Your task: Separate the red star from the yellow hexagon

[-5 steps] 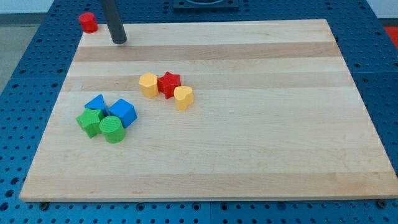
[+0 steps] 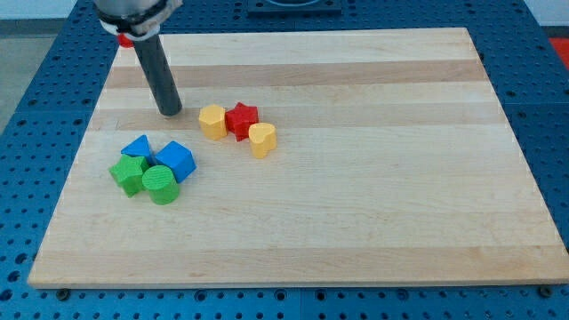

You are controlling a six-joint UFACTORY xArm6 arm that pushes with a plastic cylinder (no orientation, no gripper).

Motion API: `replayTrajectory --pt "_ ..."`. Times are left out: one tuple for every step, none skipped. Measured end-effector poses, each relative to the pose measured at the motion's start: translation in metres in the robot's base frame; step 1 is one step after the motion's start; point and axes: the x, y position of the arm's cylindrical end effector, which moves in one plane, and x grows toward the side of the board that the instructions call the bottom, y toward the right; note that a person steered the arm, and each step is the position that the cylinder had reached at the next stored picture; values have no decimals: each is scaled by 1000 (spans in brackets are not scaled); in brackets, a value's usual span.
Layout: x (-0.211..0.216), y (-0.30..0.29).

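The red star point(image 2: 242, 119) sits near the board's middle-left, touching the yellow hexagon point(image 2: 212, 121) on its left and a yellow heart point(image 2: 262, 140) at its lower right. My tip point(image 2: 170, 112) rests on the board to the left of the yellow hexagon, about a block's width away from it and not touching it. The rod rises up and to the left from the tip.
A cluster at the lower left holds a blue triangle-like block point(image 2: 137, 148), a blue cube point(image 2: 176, 160), a green star point(image 2: 130, 173) and a green cylinder point(image 2: 161, 184). A red cylinder point(image 2: 127, 39) is mostly hidden behind the arm at the top left.
My tip has moved down the view from the board's top-left edge to just left of the yellow hexagon. No block has moved.
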Motion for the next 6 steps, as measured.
replayTrajectory --pt "27 21" --pt "60 43" --pt "88 59" --pt "102 69" --pt "92 79" --pt "67 86"
